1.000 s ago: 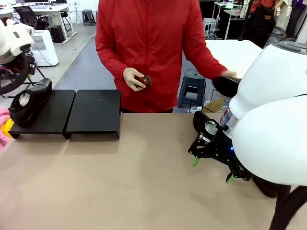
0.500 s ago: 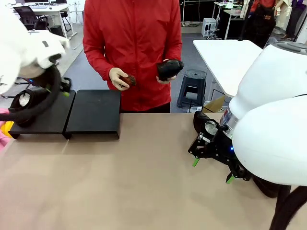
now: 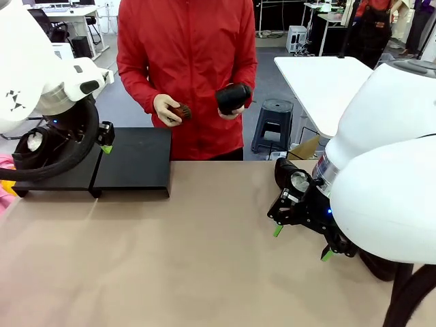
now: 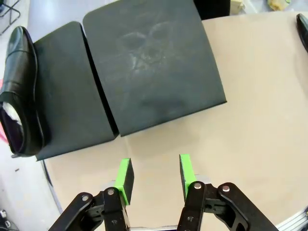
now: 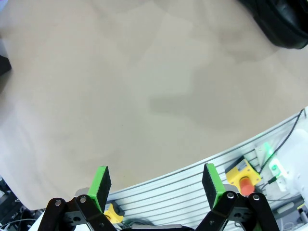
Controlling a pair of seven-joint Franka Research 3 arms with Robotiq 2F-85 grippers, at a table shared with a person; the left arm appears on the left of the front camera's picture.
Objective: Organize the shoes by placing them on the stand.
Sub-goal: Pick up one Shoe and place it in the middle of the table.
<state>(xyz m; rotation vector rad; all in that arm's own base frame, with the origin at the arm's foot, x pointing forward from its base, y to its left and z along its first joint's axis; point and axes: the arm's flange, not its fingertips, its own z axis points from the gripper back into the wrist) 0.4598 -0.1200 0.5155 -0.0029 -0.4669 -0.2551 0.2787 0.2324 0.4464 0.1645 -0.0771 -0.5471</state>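
Matte-black two-panel stand [image 4: 154,72], faint pale smudges on one panel. Glossy black leather shoe [image 4: 21,91], grey-white lining inside. Plain tan counter [image 3: 170,259]. Across it, a red jacket [image 3: 187,54], a second black shoe [image 3: 233,97] and a small brown round object [image 3: 180,112]. Left claw [image 4: 154,175], right claw [image 5: 156,185]: black, bright green pads [image 4: 124,175].
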